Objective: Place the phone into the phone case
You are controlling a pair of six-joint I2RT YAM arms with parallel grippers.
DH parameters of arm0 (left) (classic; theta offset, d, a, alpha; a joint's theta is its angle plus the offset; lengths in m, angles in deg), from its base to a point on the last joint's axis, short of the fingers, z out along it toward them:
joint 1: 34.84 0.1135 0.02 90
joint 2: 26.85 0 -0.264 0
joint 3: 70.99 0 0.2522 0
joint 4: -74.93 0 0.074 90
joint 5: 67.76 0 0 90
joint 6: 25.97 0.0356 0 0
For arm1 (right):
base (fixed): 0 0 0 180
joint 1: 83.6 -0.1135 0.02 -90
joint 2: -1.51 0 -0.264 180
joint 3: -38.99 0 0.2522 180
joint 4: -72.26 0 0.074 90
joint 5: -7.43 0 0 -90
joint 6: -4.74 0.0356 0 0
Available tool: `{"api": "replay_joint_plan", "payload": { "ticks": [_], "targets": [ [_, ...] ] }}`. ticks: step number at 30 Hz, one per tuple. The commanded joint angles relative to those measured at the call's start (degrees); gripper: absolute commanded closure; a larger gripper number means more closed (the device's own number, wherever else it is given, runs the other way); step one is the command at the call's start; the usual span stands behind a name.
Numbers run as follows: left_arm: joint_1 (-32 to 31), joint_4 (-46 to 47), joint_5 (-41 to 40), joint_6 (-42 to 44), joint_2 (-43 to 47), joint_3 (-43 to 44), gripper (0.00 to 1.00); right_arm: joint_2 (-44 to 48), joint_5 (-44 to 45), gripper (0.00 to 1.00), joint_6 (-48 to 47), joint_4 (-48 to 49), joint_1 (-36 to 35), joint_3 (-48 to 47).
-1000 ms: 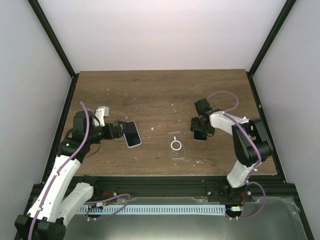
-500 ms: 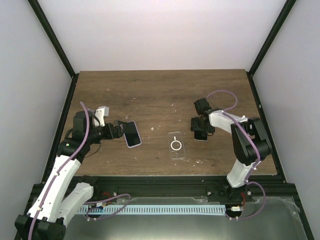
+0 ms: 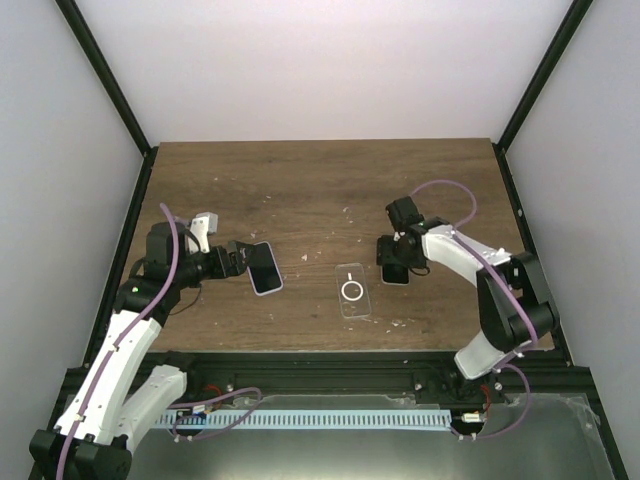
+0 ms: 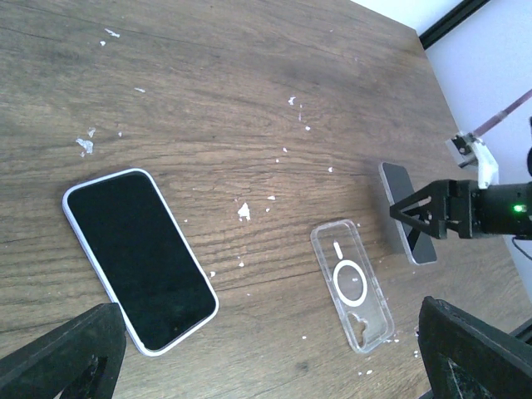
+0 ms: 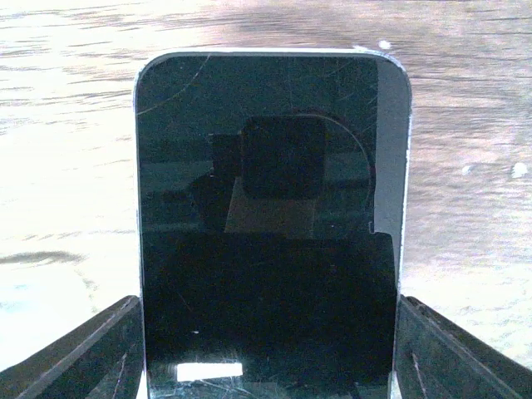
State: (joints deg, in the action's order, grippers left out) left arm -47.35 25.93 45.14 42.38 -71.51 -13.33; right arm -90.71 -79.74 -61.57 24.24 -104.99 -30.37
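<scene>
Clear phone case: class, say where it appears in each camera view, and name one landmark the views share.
Top view: clear case, middle of the table, toward the near edge.
Left wrist: lower right of centre.
Right wrist: partly in view, blurred, at the lower left edge.
Shared landmark: the right-hand phone, seen in all three.

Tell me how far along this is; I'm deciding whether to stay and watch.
Done: the right claw grips the phone. In hand: that phone sits right of the clear case, not yet over it. Remaining: carry it across and seat it in the empty case. The left claw is open beside a second phone.
</scene>
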Motion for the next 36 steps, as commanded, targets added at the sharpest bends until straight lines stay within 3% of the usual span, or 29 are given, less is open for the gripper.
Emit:
{"api": "replay_joint_plan", "payload": {
  "ticks": [1,9,17,24,36],
  "targets": [
    [0.03,0.01,-0.33,0.64,0.19,0.05,0.03,4.81,-1.77,0.40,2.57,-1.63,-4.31,-0.43],
    [0.09,-0.05,-0.49,0.64,0.10,0.13,0.03,7.28,-3.09,0.41,9.84,-1.71,-15.77,-1.54],
    [0.05,-0.06,-0.42,0.64,0.28,0.13,0.03,2.78,-1.82,0.41,14.27,-0.11,-24.25,-1.36],
    [0.10,-0.11,-0.36,0.64,0.46,0.13,0.03,-1.71,0.62,0.41,15.23,-0.52,-27.07,-1.33],
    [0.04,0.00,-0.28,0.60,0.37,0.07,0.02,-0.76,4.38,0.42,16.00,-1.39,-27.23,-2.31]
  ]
}}
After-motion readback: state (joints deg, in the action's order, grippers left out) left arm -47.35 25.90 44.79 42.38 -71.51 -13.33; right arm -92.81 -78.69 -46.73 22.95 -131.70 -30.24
